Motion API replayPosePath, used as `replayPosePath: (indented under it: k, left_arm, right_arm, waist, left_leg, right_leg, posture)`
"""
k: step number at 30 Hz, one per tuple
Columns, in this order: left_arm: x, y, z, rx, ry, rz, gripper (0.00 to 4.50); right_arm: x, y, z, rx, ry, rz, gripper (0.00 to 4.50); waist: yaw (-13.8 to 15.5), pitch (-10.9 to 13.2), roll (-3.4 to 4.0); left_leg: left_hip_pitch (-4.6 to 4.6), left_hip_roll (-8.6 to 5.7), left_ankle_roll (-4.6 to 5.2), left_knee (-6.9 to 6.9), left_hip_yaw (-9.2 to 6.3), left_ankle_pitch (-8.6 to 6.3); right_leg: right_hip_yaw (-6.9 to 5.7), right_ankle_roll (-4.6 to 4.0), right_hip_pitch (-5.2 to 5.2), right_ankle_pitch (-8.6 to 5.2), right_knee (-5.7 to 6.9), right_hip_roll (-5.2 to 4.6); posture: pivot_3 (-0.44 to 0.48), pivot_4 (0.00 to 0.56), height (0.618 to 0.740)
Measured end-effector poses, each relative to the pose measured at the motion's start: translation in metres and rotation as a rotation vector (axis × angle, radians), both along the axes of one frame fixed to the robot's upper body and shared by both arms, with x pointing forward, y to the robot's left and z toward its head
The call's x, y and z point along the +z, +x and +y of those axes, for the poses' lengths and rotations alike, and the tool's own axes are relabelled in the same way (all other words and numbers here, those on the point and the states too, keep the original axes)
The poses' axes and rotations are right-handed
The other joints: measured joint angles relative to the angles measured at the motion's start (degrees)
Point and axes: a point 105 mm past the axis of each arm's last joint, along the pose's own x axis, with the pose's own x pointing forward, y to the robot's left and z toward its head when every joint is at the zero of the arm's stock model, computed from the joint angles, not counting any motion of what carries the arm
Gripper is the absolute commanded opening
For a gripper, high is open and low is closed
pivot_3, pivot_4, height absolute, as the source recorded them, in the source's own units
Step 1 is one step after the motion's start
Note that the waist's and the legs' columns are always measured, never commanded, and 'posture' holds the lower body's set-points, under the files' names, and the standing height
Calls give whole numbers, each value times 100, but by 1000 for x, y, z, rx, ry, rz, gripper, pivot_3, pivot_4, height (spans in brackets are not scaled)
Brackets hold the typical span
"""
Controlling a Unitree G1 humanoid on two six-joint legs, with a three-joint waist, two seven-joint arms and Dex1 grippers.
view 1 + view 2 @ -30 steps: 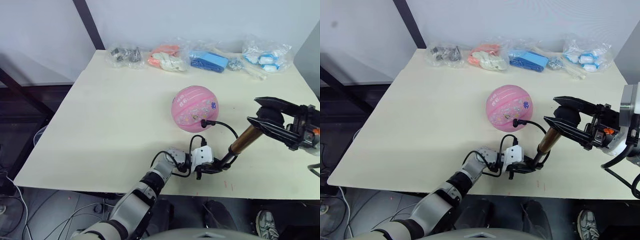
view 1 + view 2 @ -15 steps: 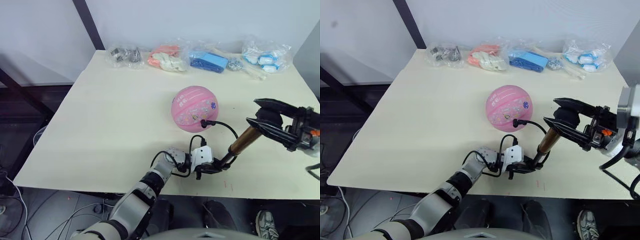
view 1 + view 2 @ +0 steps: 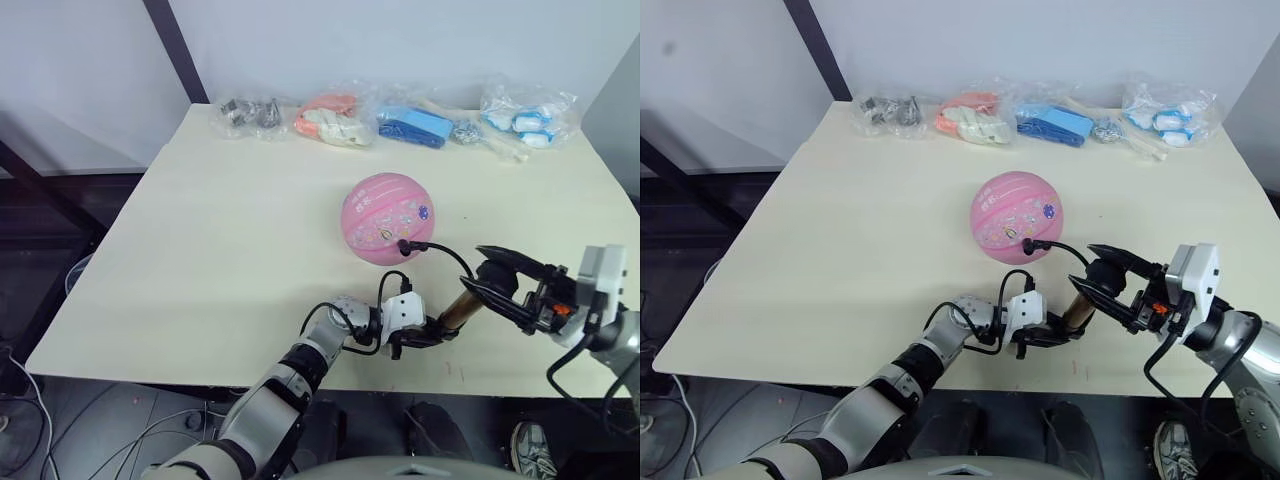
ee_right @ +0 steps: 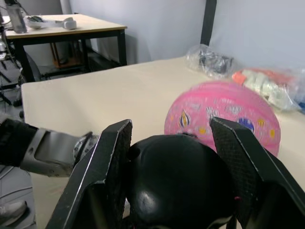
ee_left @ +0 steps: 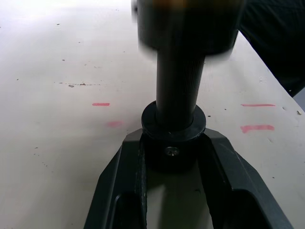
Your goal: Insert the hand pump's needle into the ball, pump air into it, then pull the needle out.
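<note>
Mid-pumping, by the look: ball round at mid-table, hose fitting with needle seated in its near side. Pump tilted near the front edge, base clamped in left gripper, handle enclosed by right gripper, barrel mostly run in. More strokes perhaps, then needle withdrawal left.

Left half of table: bare, open to reach.
Far edge: bags in a row block it.
Ball: mid-table; hose arcs from its near side.
Near edge: pump between both grippers.
</note>
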Motion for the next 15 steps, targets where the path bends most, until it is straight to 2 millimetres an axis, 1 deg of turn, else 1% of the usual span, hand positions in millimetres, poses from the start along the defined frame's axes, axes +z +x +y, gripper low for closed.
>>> replayPosePath:
  k: [4,8,12,15]
  left_arm:
    - [0,0,0,-1,0,-1,1030]
    - [0,0,0,-1,-1,-1,1030]
    - [1,0,-1,-3,-5,0,1030]
    - [1,-1,-1,-5,-9,-2,1030]
  right_arm:
    - [-12,1,1,-4,-22,14,2158]
    - [-14,1,1,-5,-30,17,2158]
    - [-6,1,-3,-1,-57,30,2158]
    - [4,0,-7,10,-66,46,2158]
  waist:
    - [2,0,0]
    - [3,1,0]
    - [8,6,3]
    - [11,10,4]
  left_leg:
    - [1,0,0,-1,-1,0]
    - [1,0,0,-2,-2,0]
    - [-4,-1,0,-2,-3,0]
    - [-14,-1,0,-2,-4,0]
  right_leg:
    - [0,0,0,0,0,0]
    - [0,-1,0,0,0,0]
    - [0,-1,-3,0,-1,-1]
    - [0,-4,-8,-1,-2,-1]
  posture:
    - [0,150,740]
    - [0,150,740]
    - [0,150,740]
    - [0,150,740]
